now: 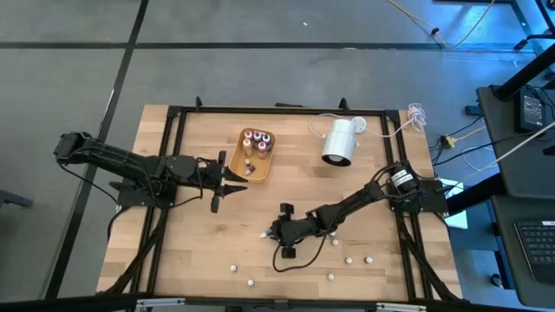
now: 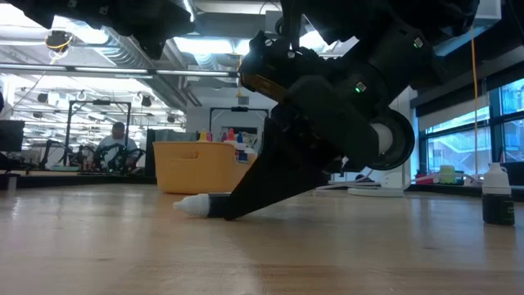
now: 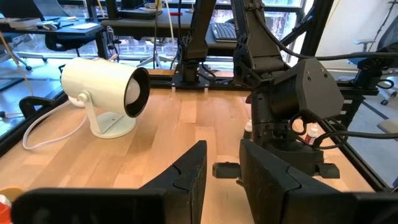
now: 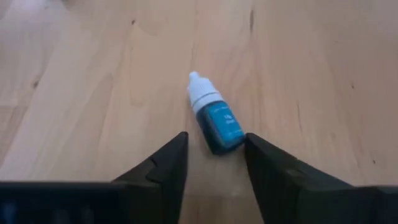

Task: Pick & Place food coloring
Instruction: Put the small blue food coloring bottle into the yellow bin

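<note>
My left gripper [image 1: 227, 181] hovers over the left-centre of the wooden table [image 1: 199, 251], its fingers [image 3: 186, 177] parted with nothing between them, tips just beside the orange tray [image 1: 253, 169]. Several upright food coloring bottles [image 1: 257, 139] stand in the far end of that tray. Right of the tray, near the far edge, lies the white cylindrical lamp [image 1: 339, 141] on its stand, with a white cord [image 1: 408, 117] trailing toward the far right corner.

My right gripper [image 1: 276, 232] is low at centre-table, fingers [image 4: 163, 168] partly open. A blue food coloring bottle [image 4: 214, 121] lies on its side on the wood, white cap pointing away from me, its base just inside the gap between the fingertips, touching neither.

In the low view the fingertips rest at the tabletop beside the bottle's dark base.

Loose white-capped bottles [image 1: 349, 259] are scattered along the near edge, right of and below my right gripper. Bare wood lies open between the two grippers. A black frame [image 1: 173, 130] borders the table.
</note>
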